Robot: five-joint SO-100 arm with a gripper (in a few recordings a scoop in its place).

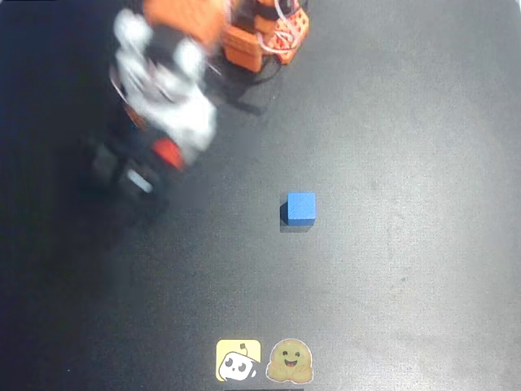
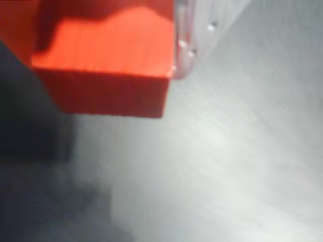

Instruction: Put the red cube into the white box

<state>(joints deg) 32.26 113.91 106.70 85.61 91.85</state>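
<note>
In the wrist view the red cube (image 2: pixel 108 65) fills the upper left of the frame, hard against a pale translucent finger (image 2: pixel 184 45) on its right side. The cube sits so close to the lens, and the counter (image 2: pixel 242 166) under it is so streaked with blur, that I judge the end effector to be pinching the cube and carrying it clear of the surface, not resting it there. The second finger I cannot make out; a red mass at the top left corner may be part of it, or just more cube.

Looking down from above, the arm is a white and orange smear at the upper left of the frame, and the end effector (image 1: pixel 159 163) hangs at its lower end. A small red-orange patch shows there, which I take for the red cube (image 1: pixel 168 151) in its grip. The blur suggests I am mid-swing, which would suit a carry.

Further out, near the middle of the overhead frame, the blue cube (image 1: pixel 301 208) sits alone on the dark counter (image 1: pixel 407 122), well apart from the arm. It has no part in this job, so my path should keep off it.

At the bottom edge lie two stickers, a yellow one (image 1: pixel 238 361) and a tan smiling one (image 1: pixel 291 362), flat on the counter.

I do not spot the white box from here, so I cannot say how far the cube has left to travel; I would hold the pinch firm until I have the box lined up beneath.
</note>
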